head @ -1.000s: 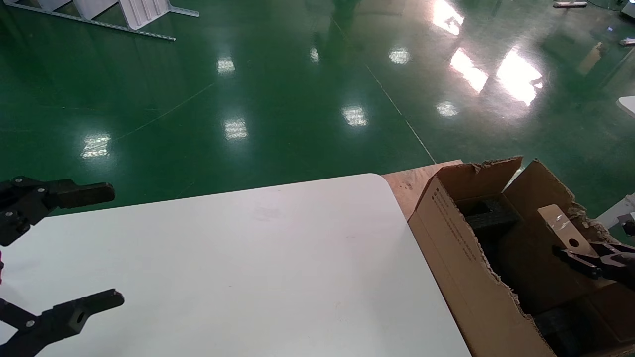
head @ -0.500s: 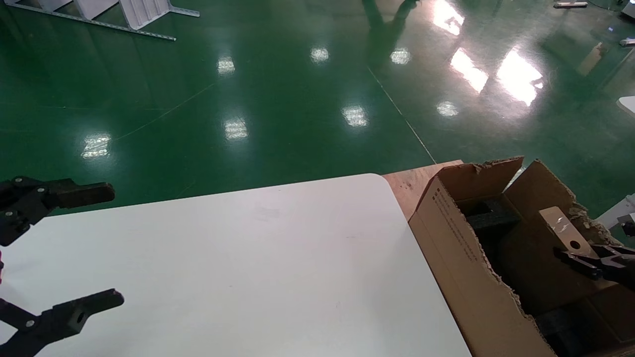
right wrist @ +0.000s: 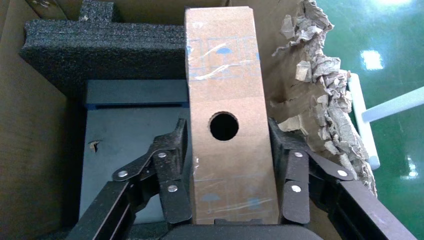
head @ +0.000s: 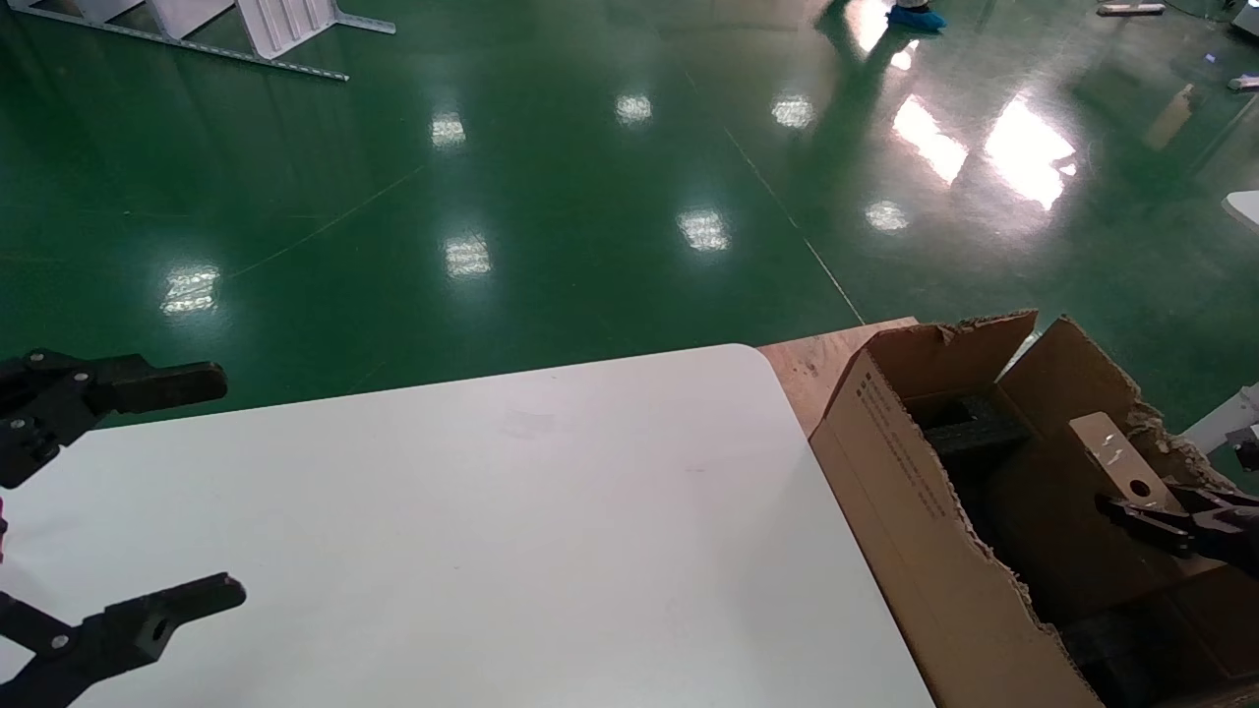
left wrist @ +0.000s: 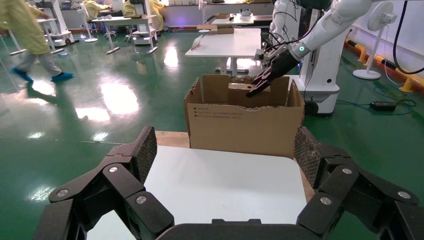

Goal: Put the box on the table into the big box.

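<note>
The right gripper is opening to let go of the box, its fingers still along both long sides, inside the big box, above black foam. The left gripper hangs over the table, fingers spread apart.

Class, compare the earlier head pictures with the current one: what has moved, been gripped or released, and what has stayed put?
The right gripper, jaws now opening around the box, stayed put in the big box. The box is just being released. The left gripper stays open over the table.
</note>
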You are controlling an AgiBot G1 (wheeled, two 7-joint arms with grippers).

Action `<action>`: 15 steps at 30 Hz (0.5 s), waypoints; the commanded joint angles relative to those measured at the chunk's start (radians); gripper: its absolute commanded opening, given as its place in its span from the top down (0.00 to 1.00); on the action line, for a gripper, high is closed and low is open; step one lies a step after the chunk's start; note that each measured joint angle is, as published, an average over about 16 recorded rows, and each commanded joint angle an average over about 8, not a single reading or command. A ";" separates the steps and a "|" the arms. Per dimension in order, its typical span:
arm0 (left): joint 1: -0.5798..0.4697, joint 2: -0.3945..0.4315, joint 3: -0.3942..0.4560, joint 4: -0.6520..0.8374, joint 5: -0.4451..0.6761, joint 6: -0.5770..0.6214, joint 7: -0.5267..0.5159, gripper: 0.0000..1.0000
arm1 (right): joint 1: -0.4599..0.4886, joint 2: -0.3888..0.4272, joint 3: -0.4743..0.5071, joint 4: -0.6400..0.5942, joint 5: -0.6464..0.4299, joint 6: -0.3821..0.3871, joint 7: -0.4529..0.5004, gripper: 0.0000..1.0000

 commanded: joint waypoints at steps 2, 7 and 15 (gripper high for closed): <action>0.000 0.000 0.000 0.000 0.000 0.000 0.000 0.00 | 0.000 0.000 0.000 0.000 0.000 0.000 0.000 0.00; 0.000 0.000 0.000 0.000 0.000 0.000 0.000 0.00 | 0.000 0.000 0.000 0.000 0.001 -0.001 -0.001 0.00; 0.000 0.000 0.000 0.000 0.000 0.000 0.000 0.00 | 0.000 0.000 0.001 0.001 0.001 -0.002 -0.001 0.00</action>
